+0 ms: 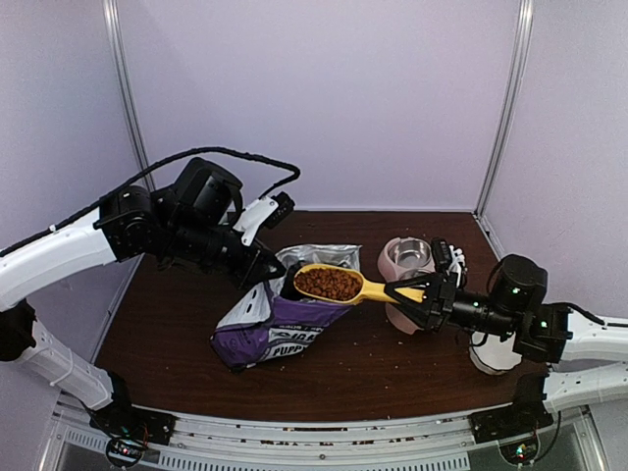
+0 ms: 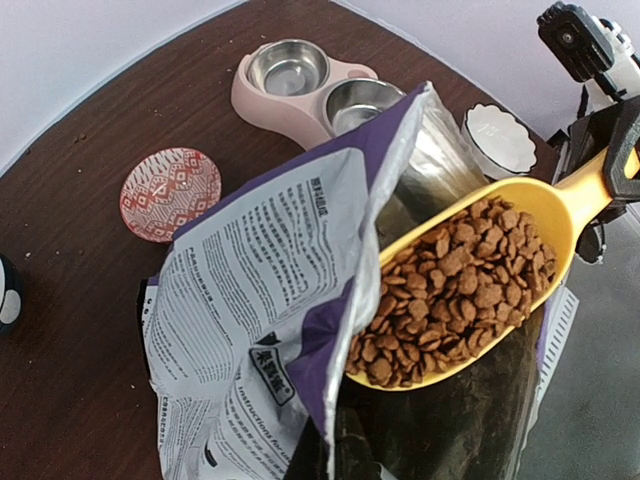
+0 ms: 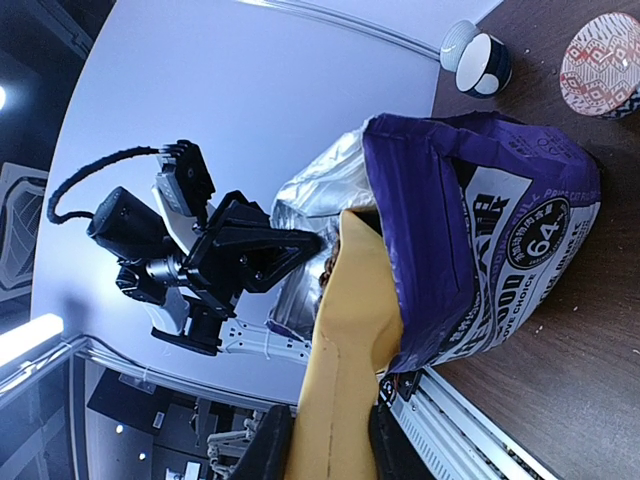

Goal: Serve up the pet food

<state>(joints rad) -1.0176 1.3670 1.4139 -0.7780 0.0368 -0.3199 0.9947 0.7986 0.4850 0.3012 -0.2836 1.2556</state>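
The pet food is a heap of brown kibble in a yellow scoop held level over the mouth of the purple bag. My right gripper is shut on the scoop's handle; in the right wrist view the handle runs between its dark fingers. My left gripper is shut on the bag's rim and holds it open. The left wrist view shows the kibble in the scoop beside the bag's edge. The pink double feeder stands behind the scoop, its steel bowls empty.
A red patterned dish lies left of the feeder. A white scalloped bowl sits by the right arm. A dark cup stands at the table's far side. Loose kibble crumbs dot the brown table.
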